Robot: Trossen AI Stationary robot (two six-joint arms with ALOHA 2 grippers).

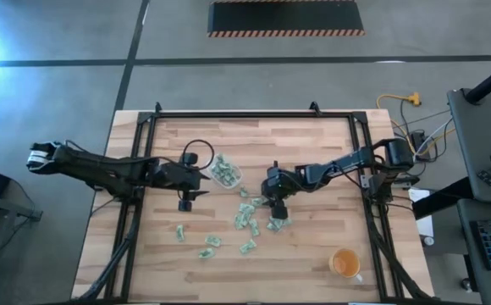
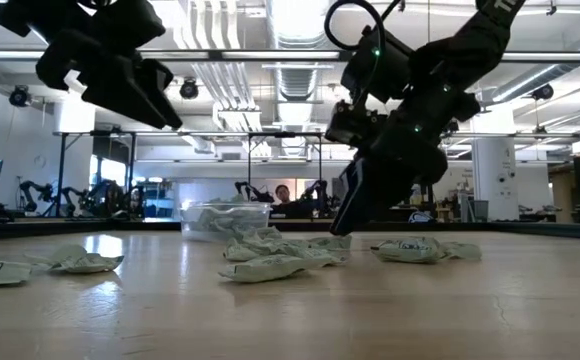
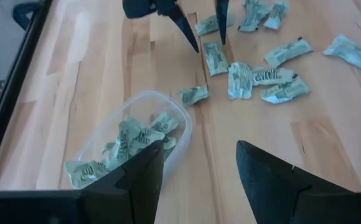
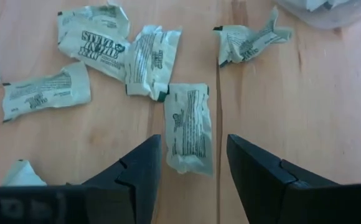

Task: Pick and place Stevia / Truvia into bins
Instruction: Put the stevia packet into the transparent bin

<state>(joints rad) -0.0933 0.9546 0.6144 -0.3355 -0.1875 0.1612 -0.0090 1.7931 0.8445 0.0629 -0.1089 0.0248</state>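
So the right end effector (image 4: 190,163) is down low over the bench (image 1: 313,254), fingers partly open and empty, with one Stevia packet (image 4: 189,127) lying flat right between and just ahead of the tips, lengthwise to the opening. Looks to me like it's lined up that way on purpose so the fingers can drop either side of the narrow edges and pinch it. The rest of the loose packets (image 1: 250,222) are scattered across the middle of the bench, a cluster just beside the chosen one and a few stragglers (image 1: 196,241) farther toward the left arm's side. The clear bin (image 3: 134,140) sits near the bench's centre, already holding a decent heap of packets, and one stray packet (image 3: 194,94) lies just outside its rim. The left end effector (image 3: 199,165) hovers above the bench right by the bin, fingers also partly open with nothing in them; my guess is it's just parked there waiting so it doesn't crowd the right arm's reach. There's an orange cup (image 1: 344,263) off in the corner well away from everything, not part of the job as far as I can tell. The bin is close to the pile, so carries are short.
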